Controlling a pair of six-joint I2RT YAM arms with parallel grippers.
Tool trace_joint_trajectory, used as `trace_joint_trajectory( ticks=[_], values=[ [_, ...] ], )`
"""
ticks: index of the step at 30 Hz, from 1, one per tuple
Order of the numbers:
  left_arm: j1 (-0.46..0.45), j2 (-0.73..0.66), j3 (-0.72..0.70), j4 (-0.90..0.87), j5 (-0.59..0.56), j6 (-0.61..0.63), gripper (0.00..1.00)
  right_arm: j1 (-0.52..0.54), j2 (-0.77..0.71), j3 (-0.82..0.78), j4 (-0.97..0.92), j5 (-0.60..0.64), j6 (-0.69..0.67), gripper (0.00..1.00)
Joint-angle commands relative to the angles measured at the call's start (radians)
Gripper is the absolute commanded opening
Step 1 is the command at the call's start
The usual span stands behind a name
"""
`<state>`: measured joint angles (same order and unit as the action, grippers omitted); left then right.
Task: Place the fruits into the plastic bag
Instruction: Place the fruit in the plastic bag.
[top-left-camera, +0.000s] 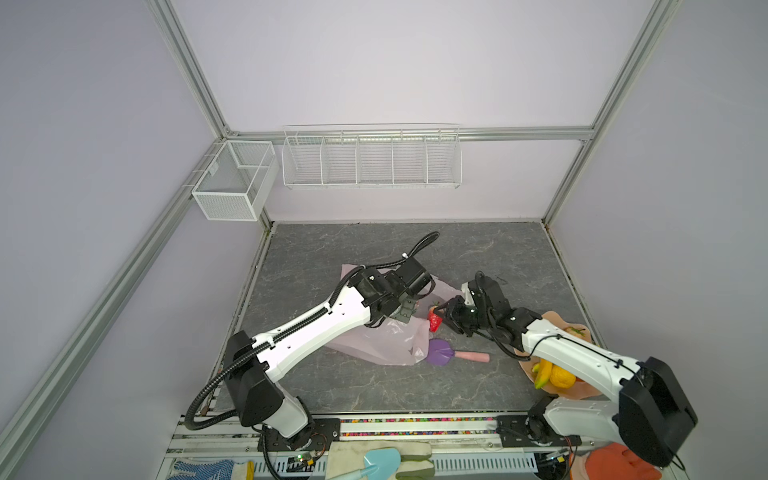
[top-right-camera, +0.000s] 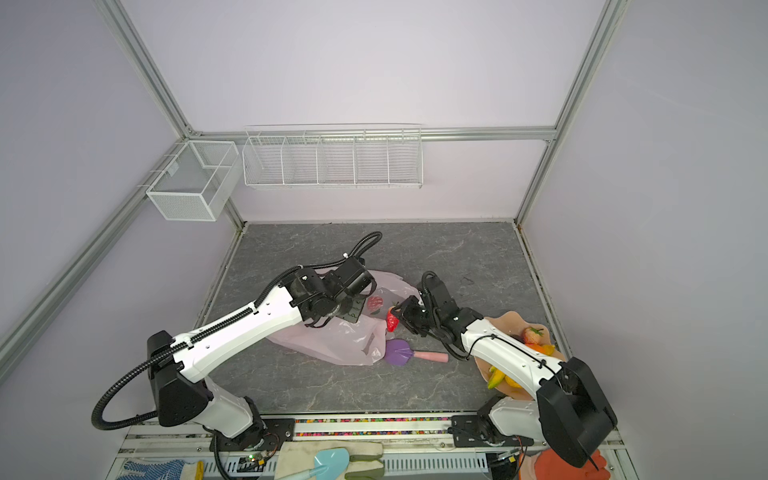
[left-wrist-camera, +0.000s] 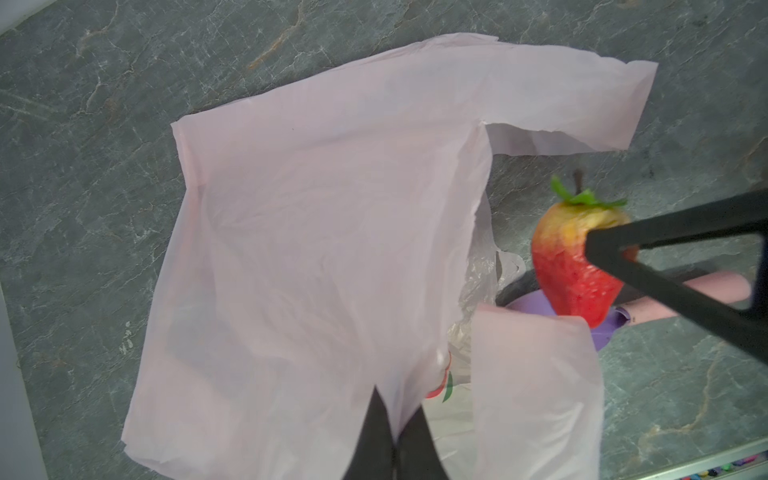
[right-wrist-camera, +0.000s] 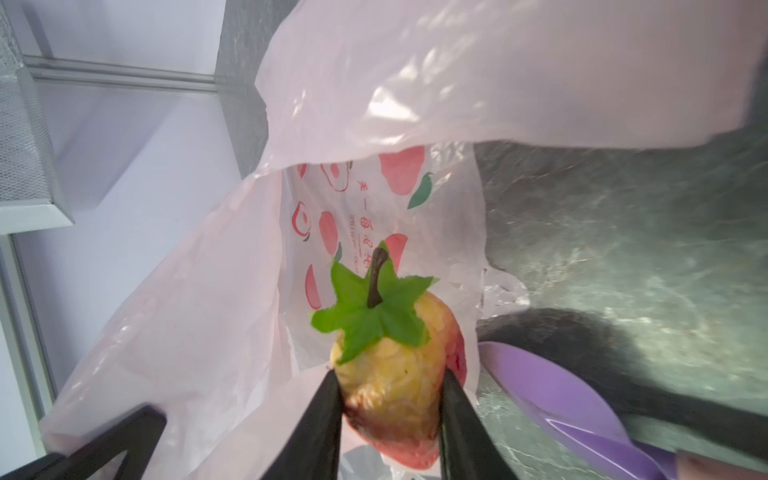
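Observation:
The pale-pink plastic bag (top-left-camera: 374, 343) (top-right-camera: 332, 343) lies mid-table. My left gripper (left-wrist-camera: 397, 415) is shut on its upper film, lifting the mouth open. My right gripper (right-wrist-camera: 390, 374) is shut on a red-and-yellow strawberry (right-wrist-camera: 395, 386) (top-left-camera: 435, 321) (top-right-camera: 392, 319) (left-wrist-camera: 573, 266), held stem-forward just outside the bag's mouth (right-wrist-camera: 374, 208). A tan plate (top-left-camera: 552, 322) (top-right-camera: 503, 322) under the right arm holds yellow bananas (top-left-camera: 542, 372), a bumpy orange-yellow fruit (top-left-camera: 562, 376) and another strawberry (top-right-camera: 532, 334). A reddish shape (top-right-camera: 375, 303) shows inside the bag.
A purple scoop (top-left-camera: 440, 352) (right-wrist-camera: 540, 386) with a pink handle lies right beside the bag's mouth, below the held strawberry. White wire baskets (top-left-camera: 372, 160) hang on the back wall. Gloves, including an orange-red one (top-left-camera: 615, 461), lie off the table's front edge.

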<state>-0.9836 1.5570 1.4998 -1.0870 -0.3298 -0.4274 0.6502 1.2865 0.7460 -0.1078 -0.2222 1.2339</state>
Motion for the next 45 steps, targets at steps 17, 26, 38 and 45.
trace_joint_trajectory(
  ticks=[17,26,38,45],
  values=[
    [0.003,-0.032,-0.032,0.067,0.048,-0.055,0.00,0.178,0.390,0.163,0.418,-0.028,0.224,0.24],
    [0.002,-0.056,-0.071,0.108,0.042,-0.074,0.00,0.248,0.595,0.252,0.653,-0.044,0.412,0.26],
    [0.012,-0.106,-0.140,0.138,0.015,-0.075,0.00,0.281,0.700,0.291,0.713,-0.074,0.488,0.65],
    [0.020,-0.138,-0.173,0.142,0.014,-0.065,0.00,0.269,0.599,0.286,0.544,-0.076,0.386,0.88]
  ],
)
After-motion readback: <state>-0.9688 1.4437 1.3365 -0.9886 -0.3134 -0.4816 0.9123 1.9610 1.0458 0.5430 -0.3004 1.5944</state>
